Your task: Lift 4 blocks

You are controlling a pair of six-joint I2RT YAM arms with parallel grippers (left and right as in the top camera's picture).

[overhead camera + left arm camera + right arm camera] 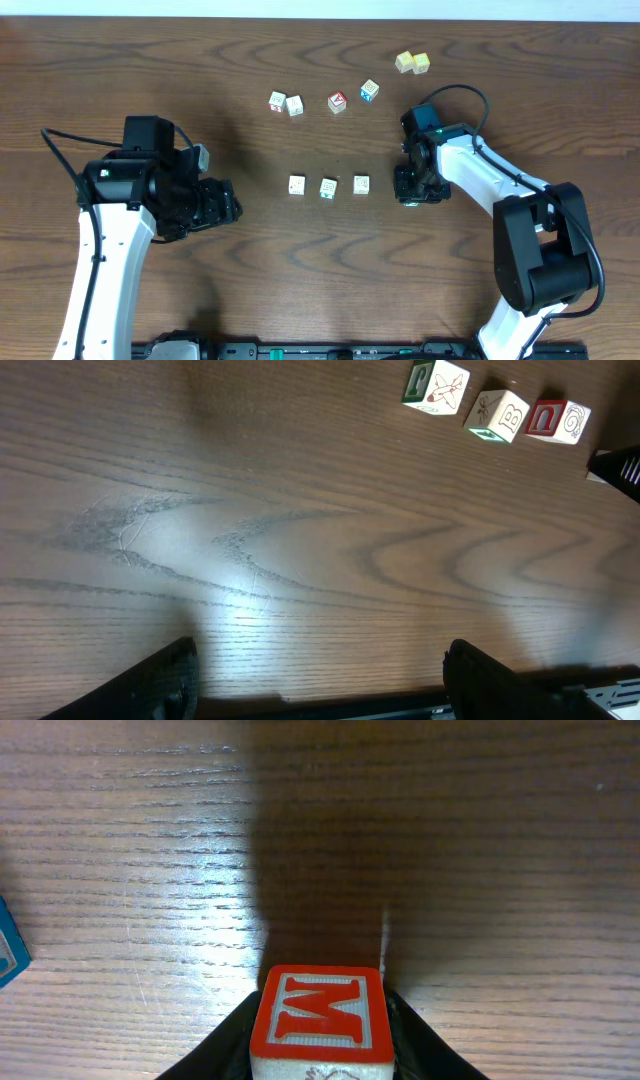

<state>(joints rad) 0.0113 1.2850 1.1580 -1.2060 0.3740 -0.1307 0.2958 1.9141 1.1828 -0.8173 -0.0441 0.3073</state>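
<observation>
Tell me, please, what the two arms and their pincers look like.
The left arm and right arm have smooth white links and bulky black joint housings. A thin black cable loops beside each. The left pincer and right pincer are black, and a small green light glows on the right arm.

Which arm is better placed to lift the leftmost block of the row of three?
Left, likely: the left tool is open, empty and nearer the leftmost block; the right tool grips the M block beyond the row's far end.
</observation>
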